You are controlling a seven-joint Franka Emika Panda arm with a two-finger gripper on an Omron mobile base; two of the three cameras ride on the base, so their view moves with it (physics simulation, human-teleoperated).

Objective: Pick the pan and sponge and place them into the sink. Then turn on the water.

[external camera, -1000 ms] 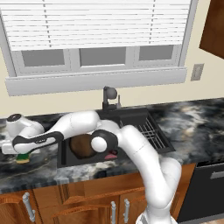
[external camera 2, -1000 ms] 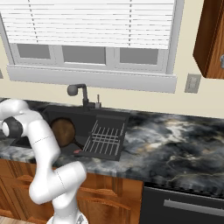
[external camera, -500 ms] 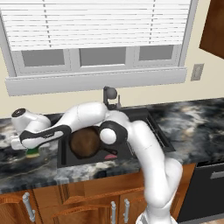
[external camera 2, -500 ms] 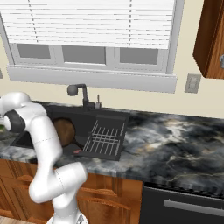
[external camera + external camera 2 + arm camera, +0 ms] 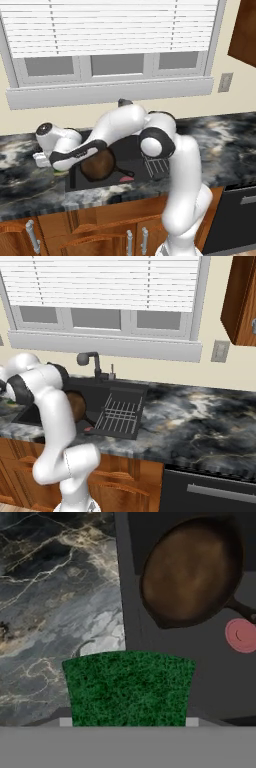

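Sponge [image 5: 130,688] is seen as a green, rough-textured block, wide face toward the hand camera, held above the left rim of the sink [image 5: 131,612], partly over the basin and partly over the marbled desk [image 5: 55,597]. Jaws are pinching the sponge; their tips show on either side of it. A sliver of green is also visible under the gripper [image 5: 56,167] at the sink's left edge in the left base view. Pan [image 5: 192,572] lies tilted inside the sink, round, dark brown inside, black handle toward the pink drain stopper [image 5: 241,635]. Wire dish rack [image 5: 120,412] occupies the sink's right section; dark faucet [image 5: 91,362] stands behind the basin. The arm's forearm crosses over the sink, covering part of the pan.
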